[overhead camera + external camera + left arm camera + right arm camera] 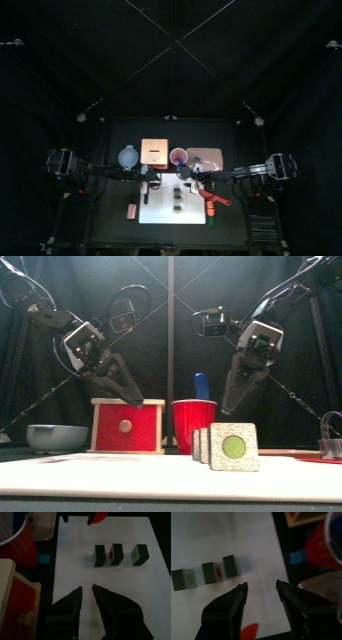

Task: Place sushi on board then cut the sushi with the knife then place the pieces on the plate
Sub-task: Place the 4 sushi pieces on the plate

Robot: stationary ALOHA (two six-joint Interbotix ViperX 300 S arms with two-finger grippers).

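Three dark green sushi pieces (117, 554) stand upright in a row on the white board (80, 562), two close together and one a little apart; the front view shows them (227, 446) before the red cup (194, 426). A blue knife (202, 386) stands in the cup. A red knife (214, 203) lies at the board's right side. My left gripper (86, 588) hovers above the board short of the pieces, jaws narrowly apart and empty. On the other side of the pieces (210, 573), my right gripper (261, 587) hangs open and empty.
Along the back stand a blue-grey bowl (56, 437), a wooden box with a red drawer (127, 426) and the pink tray (205, 157). A metal cutter (330, 431) sits at the right edge. A small red toy (132, 211) lies left of the board.
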